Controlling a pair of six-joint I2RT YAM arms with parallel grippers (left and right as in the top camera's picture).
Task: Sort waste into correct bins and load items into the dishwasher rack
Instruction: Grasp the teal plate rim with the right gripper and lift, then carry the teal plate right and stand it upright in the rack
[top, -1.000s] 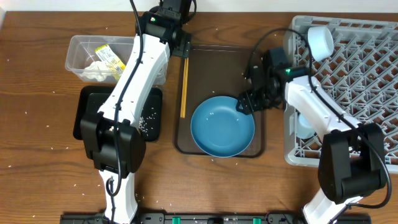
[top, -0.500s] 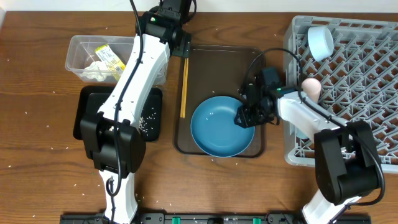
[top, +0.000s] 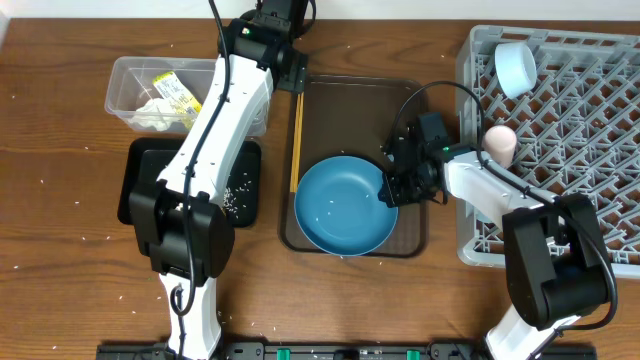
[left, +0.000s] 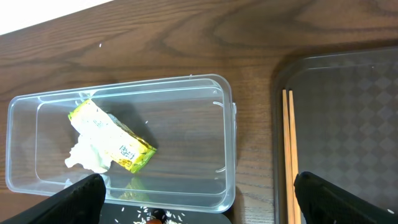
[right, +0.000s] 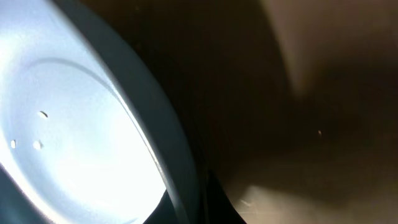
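The large blue dish (top: 340, 206) (right: 74, 124) lies on the dark brown serving tray (top: 350, 100). My right gripper (top: 391, 189) (right: 199, 199) is shut on the dish's right rim, which runs between its dark fingers in the right wrist view. Thin wooden chopsticks (top: 296, 140) (left: 289, 155) lie along the tray's left side. My left gripper (top: 288, 72) (left: 202, 205) hangs open and empty above the gap between tray and clear tub (top: 128, 80) (left: 227, 143). The tub holds a yellow-green wrapper (top: 172, 90) (left: 115, 140) and white tissue (top: 150, 112) (left: 87, 157).
A shallow black tray (top: 140, 170) with loose rice (top: 237, 195) sits below the tub. The grey rack (top: 570, 140) at right holds a light-blue cup (top: 517, 68) and a pink cup (top: 500, 142). Rice grains dot the wooden table.
My right gripper came down-left from the rack's edge and shut on the dish's right rim. The dish has slid a little to the left. The left arm has not moved.
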